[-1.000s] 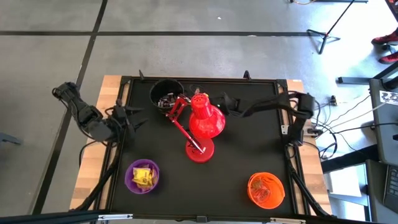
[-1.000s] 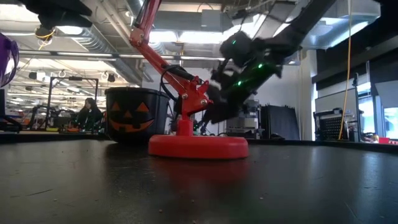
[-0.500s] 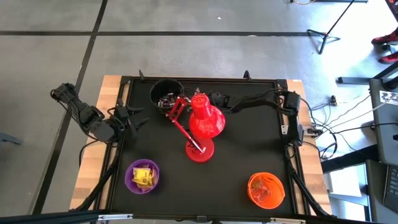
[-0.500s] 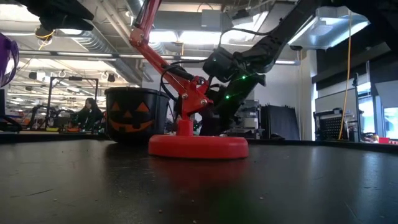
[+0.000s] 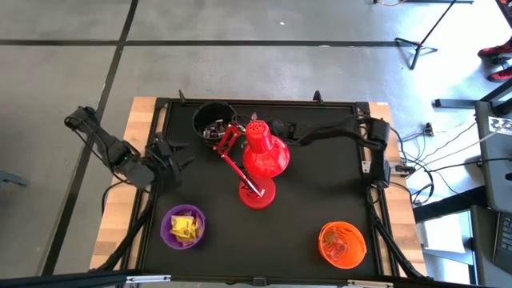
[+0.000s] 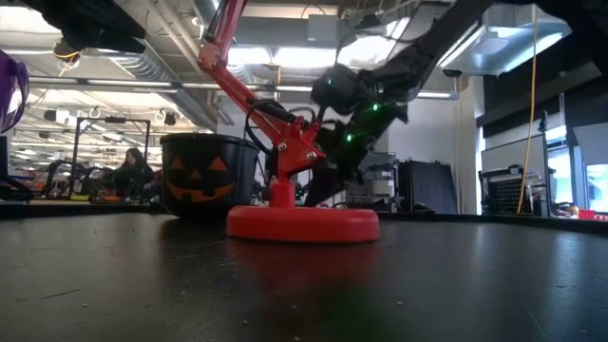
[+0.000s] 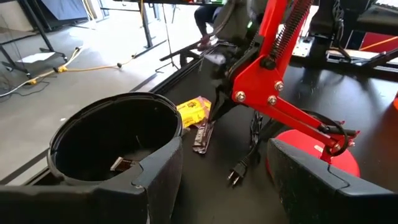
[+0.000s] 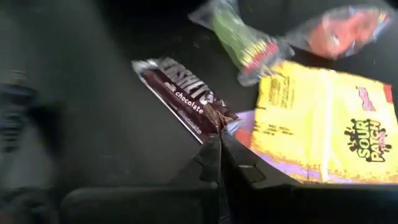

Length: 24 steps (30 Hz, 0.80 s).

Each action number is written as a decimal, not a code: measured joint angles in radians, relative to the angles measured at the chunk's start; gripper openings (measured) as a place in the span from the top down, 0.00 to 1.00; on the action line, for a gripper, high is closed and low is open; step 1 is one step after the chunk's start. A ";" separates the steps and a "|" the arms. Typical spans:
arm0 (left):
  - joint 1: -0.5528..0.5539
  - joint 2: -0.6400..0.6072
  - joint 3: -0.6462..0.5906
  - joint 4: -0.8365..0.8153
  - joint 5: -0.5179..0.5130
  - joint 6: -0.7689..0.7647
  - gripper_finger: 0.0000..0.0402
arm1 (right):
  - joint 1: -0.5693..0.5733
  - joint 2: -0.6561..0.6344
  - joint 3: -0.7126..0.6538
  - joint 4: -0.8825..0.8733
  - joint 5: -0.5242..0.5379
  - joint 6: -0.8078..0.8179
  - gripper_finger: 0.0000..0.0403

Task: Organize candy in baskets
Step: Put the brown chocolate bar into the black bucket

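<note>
**Right jaws pinched on a chocolate bar behind the lamp**

Right gripper [image 8: 219, 142] clenched, fingertips together on the end of a dark brown chocolate bar [image 8: 186, 99] lying on the black table [image 5: 320, 192]. Reached far across the table's back edge, right gripper [image 5: 276, 128] just behind the red lamp's shade [image 5: 264, 152], near the black bucket [image 5: 212, 120]. Just beside the pinched bar: a yellow candy packet [image 8: 323, 130] with pink marks, a green-wrapped sweet [image 8: 239, 37] and an orange-wrapped one [image 8: 342, 28], all loose on the table. Same bar [image 7: 202, 137] and yellow packet [image 7: 194, 111] seen from the left wrist, lying between the black bucket [image 7: 115, 137] and the lamp's jointed arm [image 7: 273, 93], with the lamp's plug [image 7: 235, 176] near them.

Left gripper [image 5: 170, 152] released, jaws spread wide, hovering at the table's left side, well apart from the loose sweets, pointed toward the black bucket.

Black bucket with a few dark wrapped pieces inside [image 7: 121, 164], a pumpkin face on its wall [image 6: 201, 176]. Purple bucket [image 5: 183, 226] at the front left, holding yellow-wrapped candy [image 5: 184, 227]. Orange bucket [image 5: 342, 244] at the front right, holding orange-toned wrapped pieces. Lamp base [image 5: 256, 192] round, standing mid-table between the buckets.

A person [image 6: 136, 171] seated far off in the room beyond.
</note>
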<state>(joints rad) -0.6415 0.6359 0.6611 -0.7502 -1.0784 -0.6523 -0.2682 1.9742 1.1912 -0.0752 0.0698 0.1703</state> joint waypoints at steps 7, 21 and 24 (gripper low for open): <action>0.000 0.007 0.000 0.000 0.020 0.000 0.44 | 0.065 -0.127 0.000 -0.121 0.109 -0.002 1.00; 0.000 0.007 0.000 0.005 0.024 -0.025 0.44 | 0.270 -0.370 0.000 -0.285 0.305 0.093 1.00; 0.000 0.014 0.000 0.008 0.040 -0.044 0.44 | 0.325 -0.393 0.000 -0.304 0.325 0.122 1.00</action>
<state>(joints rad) -0.6415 0.6501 0.6609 -0.7419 -1.0387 -0.6967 0.0564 1.5812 1.1908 -0.3791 0.3952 0.2924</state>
